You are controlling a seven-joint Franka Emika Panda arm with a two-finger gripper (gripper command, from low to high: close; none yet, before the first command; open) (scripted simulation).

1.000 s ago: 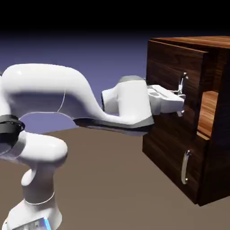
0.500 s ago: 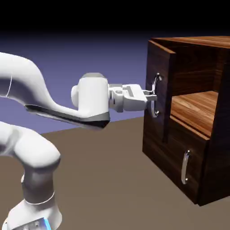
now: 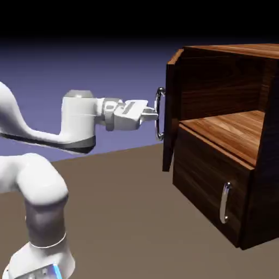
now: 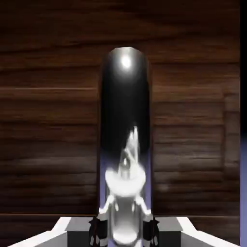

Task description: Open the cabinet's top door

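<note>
The dark walnut cabinet (image 3: 218,158) stands at the right of the exterior view. Its top door (image 3: 171,111) is swung wide out to the left and shows edge-on, baring the lighter wood shelf (image 3: 231,131) inside. My gripper (image 3: 155,114) is shut on the top door's curved silver handle (image 3: 158,114), with the white arm reaching in from the left. In the hand view the handle (image 4: 124,130) rises as a large dark shiny bar between my fingertips (image 4: 99,226), and the door's wood grain (image 4: 48,120) fills the background.
The lower panel (image 3: 210,188) with its shorter silver handle (image 3: 224,202) is shut below the shelf. Brown table surface (image 3: 131,218) spreads in front of the cabinet. My arm's base and elbow (image 3: 41,196) fill the lower left.
My gripper has pulled back to the left with the handle in it, and the top door has swung from slightly ajar to wide open, uncovering the shelf.
</note>
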